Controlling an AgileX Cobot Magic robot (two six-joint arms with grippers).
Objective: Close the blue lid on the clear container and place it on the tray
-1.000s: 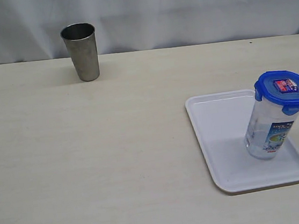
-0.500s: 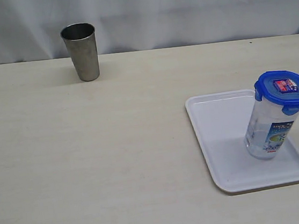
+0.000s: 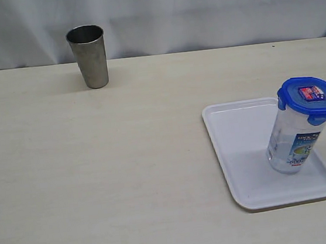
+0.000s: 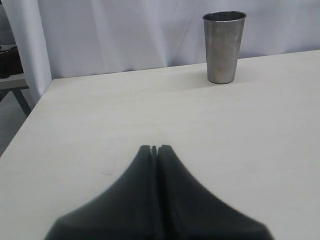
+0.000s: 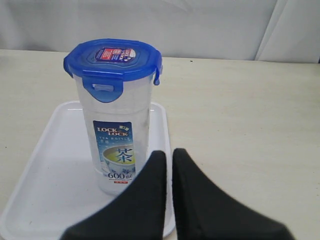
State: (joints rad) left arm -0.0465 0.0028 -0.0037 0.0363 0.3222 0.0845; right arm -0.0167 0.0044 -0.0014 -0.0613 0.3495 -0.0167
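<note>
Closing stage, by appearance: clear container (image 3: 292, 142) upright on the tray (image 3: 242, 142), blue lid (image 3: 310, 98) seated on top, visible flaps folded down. Left gripper (image 4: 155, 148) and right gripper (image 5: 169, 155) pressed closed, empty, apart from the container. Next, probably only a check of the flaps. Pale table (image 3: 126, 161), steel cup (image 3: 88, 57) at its far edge; white curtain (image 3: 197, 6) behind.
</note>
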